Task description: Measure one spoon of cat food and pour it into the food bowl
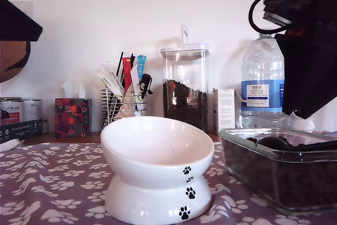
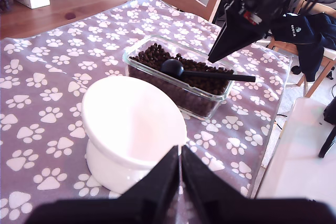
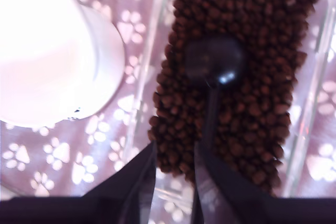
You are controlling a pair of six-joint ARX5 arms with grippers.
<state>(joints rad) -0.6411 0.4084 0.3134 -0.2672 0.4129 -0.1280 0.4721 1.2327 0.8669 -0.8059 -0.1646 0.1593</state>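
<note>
The glossy white ceramic food bowl (image 1: 155, 169), with its slanted rim, flared pedestal base and four small black paw prints down one flank, stands empty on a mauve tablecloth (image 1: 47, 183) printed with pale paw shapes. Just beside it, toward the exterior view's right, sits a rectangular clear glass dish (image 1: 279, 169) with thick rounded walls, filled with cat food (image 2: 202, 80), small matte dark brown pellets of roundish form. The black plastic spoon (image 2: 202, 72) lies on top of the kibble, domed bowl down among the pellets and its straight flat handle reaching out over the dish's rim. My second gripper (image 3: 174, 179) hangs above the dish, its tapered black fingers (image 3: 137, 177) a little apart on either side of the spoon's handle, and I cannot tell whether they touch it. My first gripper (image 2: 180, 174) is near the white bowl's rim, its two matte black wedge-shaped fingers (image 2: 160, 179) pressed together with only a hairline seam between them and nothing held. Behind, along the wall, stand a tall clear canister (image 1: 184, 85) with a white lid and dark kibble in its lower half, a wire rack (image 1: 122, 106) of thin utensils, and a ribbed clear plastic water bottle (image 1: 262, 82) with a blue label.
</note>
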